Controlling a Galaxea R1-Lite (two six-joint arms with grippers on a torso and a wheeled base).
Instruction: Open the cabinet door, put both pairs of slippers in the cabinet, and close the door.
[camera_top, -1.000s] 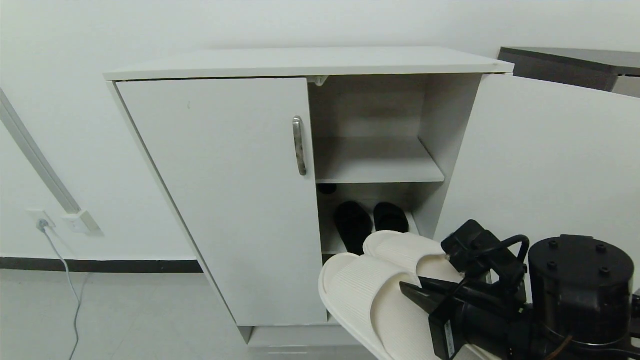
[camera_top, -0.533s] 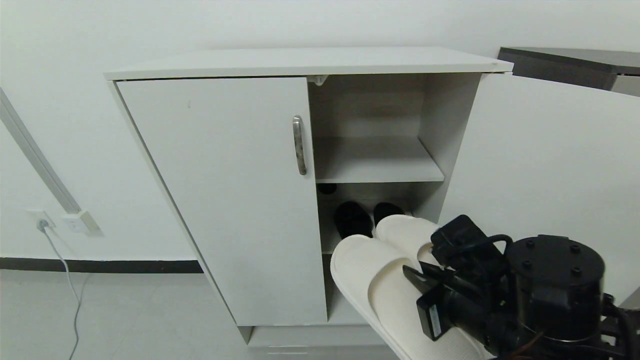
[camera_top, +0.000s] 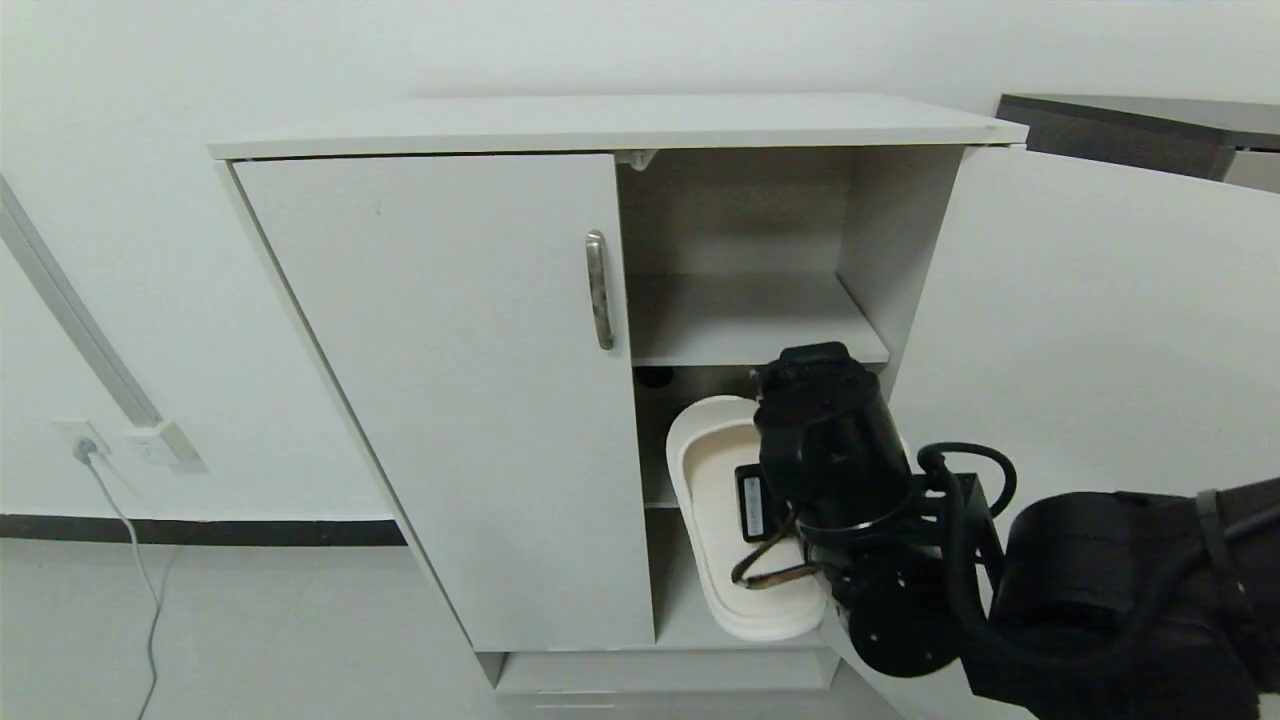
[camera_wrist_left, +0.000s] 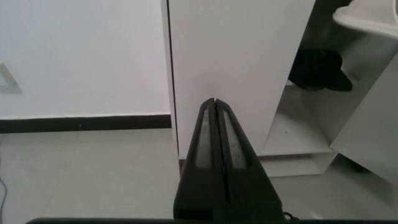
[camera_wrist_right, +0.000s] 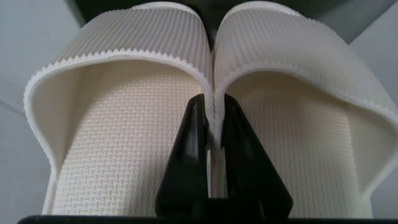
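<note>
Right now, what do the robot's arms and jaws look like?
Both are black. The right arm has thick round segments, a looping black cable, a thin brown wire and a white label. The left gripper has long tapered jaws with grey strips.

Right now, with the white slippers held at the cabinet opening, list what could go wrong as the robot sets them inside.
1. The right gripper pinches the white slippers only by their touching inner walls, so one could slip out.
2. The black slippers already lie on the shelf below; the white pair may land on them or push them.
3. The arm's wrist sits close under the upper shelf; lifting could knock its edge.
</note>
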